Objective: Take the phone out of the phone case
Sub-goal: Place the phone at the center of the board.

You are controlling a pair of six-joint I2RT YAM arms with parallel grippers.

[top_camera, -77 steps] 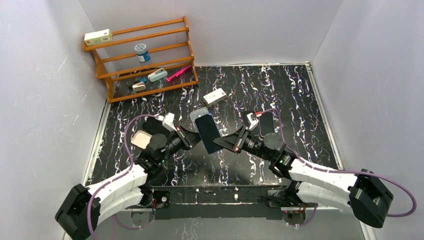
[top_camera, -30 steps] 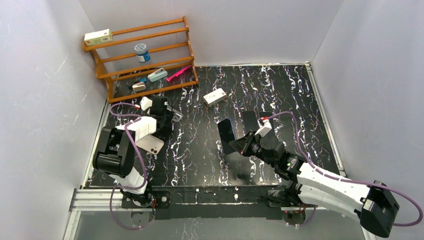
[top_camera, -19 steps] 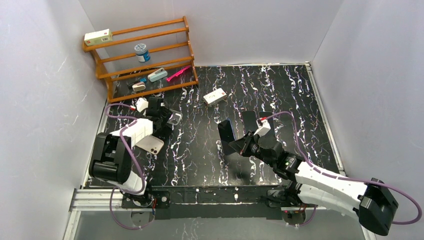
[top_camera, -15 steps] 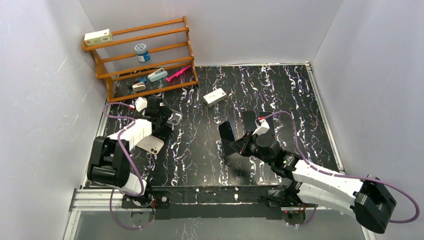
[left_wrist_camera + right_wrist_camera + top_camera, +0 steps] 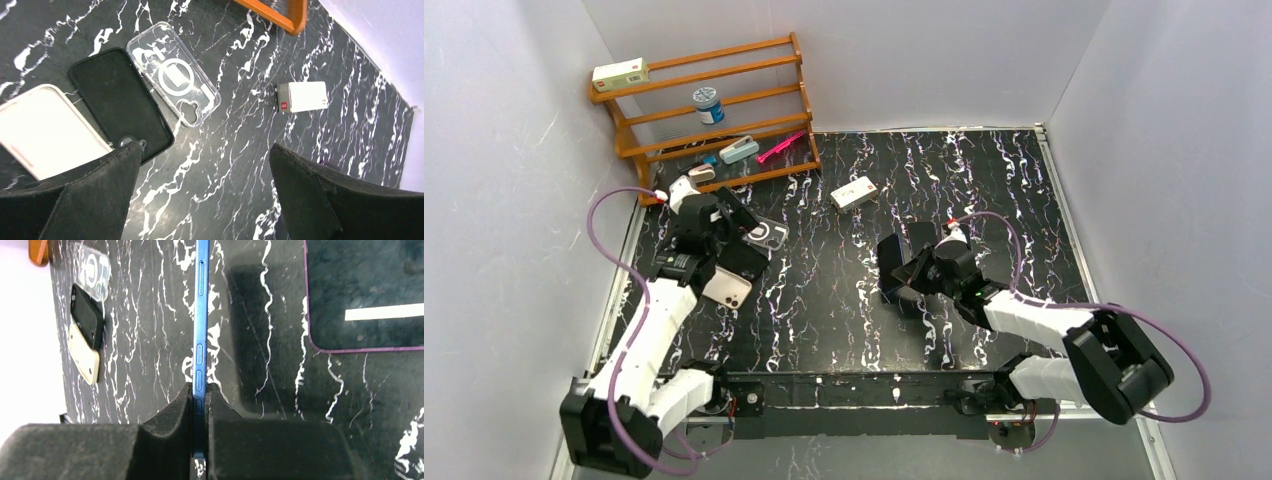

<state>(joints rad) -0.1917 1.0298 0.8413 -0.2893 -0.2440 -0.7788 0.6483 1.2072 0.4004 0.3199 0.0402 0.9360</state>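
A black table (image 5: 824, 300) veined with white, like marble, fills the floor of a booth closed in by plain pale walls (image 5: 924, 60). A wooden rack (image 5: 714, 120) stands at the far left corner with small items on its shelves, and a white box (image 5: 855, 191) lies flat near the middle rear. The clear phone case (image 5: 172, 80) lies flat on the left side of the table. It is transparent, with a white ring and bar on its back and a notched camera cut-out at one corner. It lies just beside a black case (image 5: 120, 102) and a white slab (image 5: 47, 130) that may be a phone or another case. The left gripper (image 5: 204, 150) hovers over them with its fingers spread wide and nothing between them. The blue phone (image 5: 201, 315) is out of the case, well apart from it at the table's centre. It is seen edge-on as a thin blue band with side buttons, pinched between the closed pads of the right gripper (image 5: 201, 390). A dark purple-rimmed phone (image 5: 365, 290) lies flat beside it.
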